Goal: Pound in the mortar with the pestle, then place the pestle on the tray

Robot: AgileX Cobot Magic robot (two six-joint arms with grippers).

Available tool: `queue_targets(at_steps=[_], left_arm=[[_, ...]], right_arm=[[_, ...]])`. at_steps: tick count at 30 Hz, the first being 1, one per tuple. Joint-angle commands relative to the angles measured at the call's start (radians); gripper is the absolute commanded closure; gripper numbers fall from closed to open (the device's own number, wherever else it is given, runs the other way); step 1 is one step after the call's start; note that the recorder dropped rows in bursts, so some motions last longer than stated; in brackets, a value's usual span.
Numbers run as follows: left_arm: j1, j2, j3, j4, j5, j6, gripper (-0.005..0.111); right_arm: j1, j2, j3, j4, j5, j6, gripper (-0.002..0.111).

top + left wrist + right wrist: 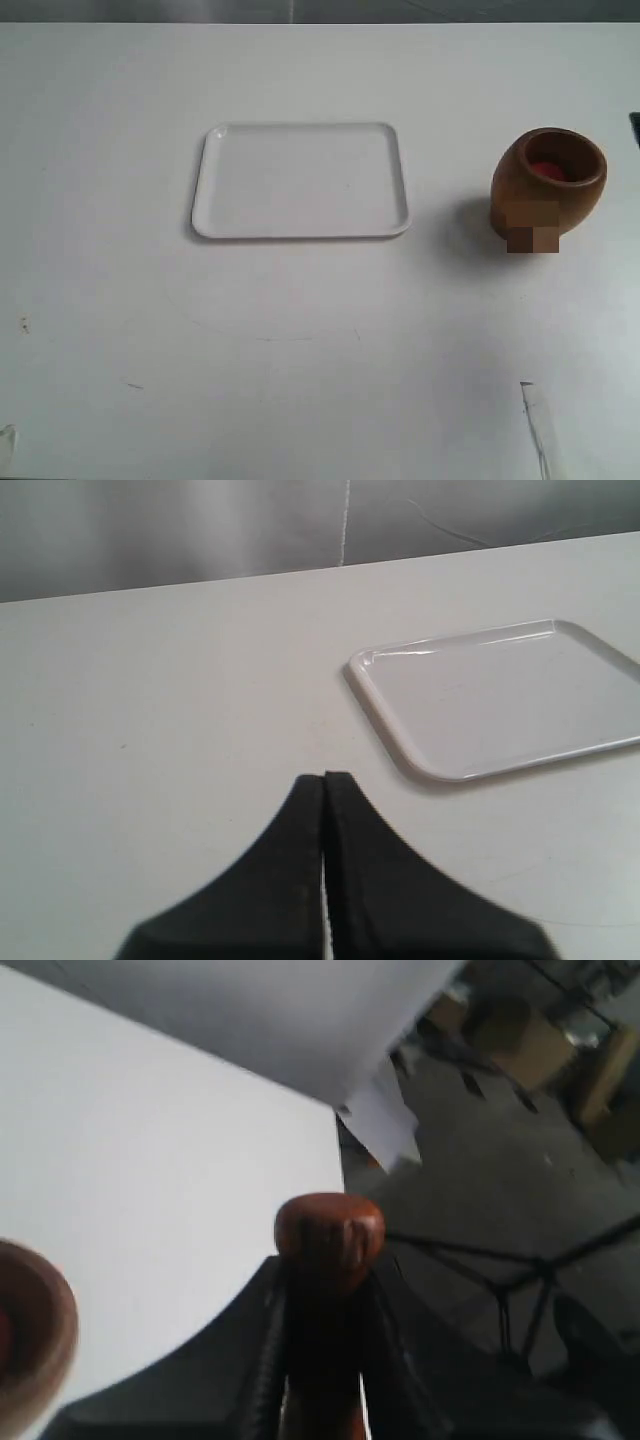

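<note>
Gripping the pestle [330, 1228] just below its rounded knob, the right gripper [328, 1295] pinches the reddish wooden shaft between both fingers. The thick working end lies out of sight, so which way the club points cannot be told. In the right wrist view the mortar [520, 195] shows only as a sliver of brown rim at the frame's edge. This places the pestle beside the mortar rather than inside it. The exterior view confirms that nothing stands in the cup, where only the red contents [545, 170] show. The white tray [300, 233] lies flat on the white table [300, 350], well apart from the mortar on the side toward the left arm, and it holds nothing. This position probably keeps it out of the way of pounding yet within reach for setting the pestle down. The left gripper [324, 780] hangs over bare table beyond the tray, farther from the mortar, with its black fingers [295, 870] pressed together and holding nothing. Judged from this layout, the pestle has not yet been placed on the tray.
</note>
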Motion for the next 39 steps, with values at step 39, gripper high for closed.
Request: queue_targets(at_steps=[39], left_arm=[[-0.008,-0.001,0.001,-0.007,-0.003,-0.008,0.107]], right_arm=[[-0.003,0.381,0.269,1.92,-2.07,-1.466,0.108]])
